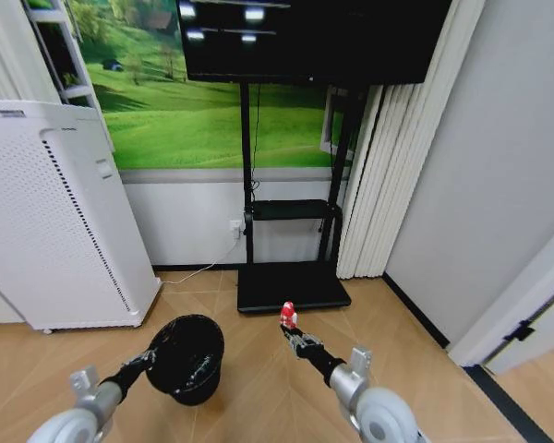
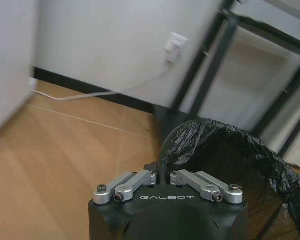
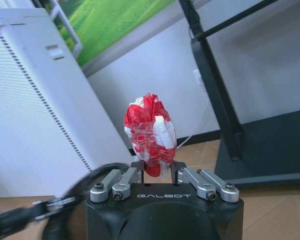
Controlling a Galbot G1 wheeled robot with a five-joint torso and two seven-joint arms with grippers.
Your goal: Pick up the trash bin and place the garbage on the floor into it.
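Your left gripper (image 1: 153, 354) is clamped on the near-left rim of the bin (image 1: 188, 358), lined with a black bag and sitting low on the left. Your right gripper (image 1: 289, 329) pinches a crumpled red-and-white wrapper (image 1: 287, 314), just right of the bin. Bare floor (image 1: 258, 388) lies between them; the white appliance (image 1: 55, 221) stands far left.

Both silver-and-white arms with rounded joints end in slim black grippers, each black end effector (image 3: 157, 172) bearing silver screwed linkages and white GALBOT lettering.
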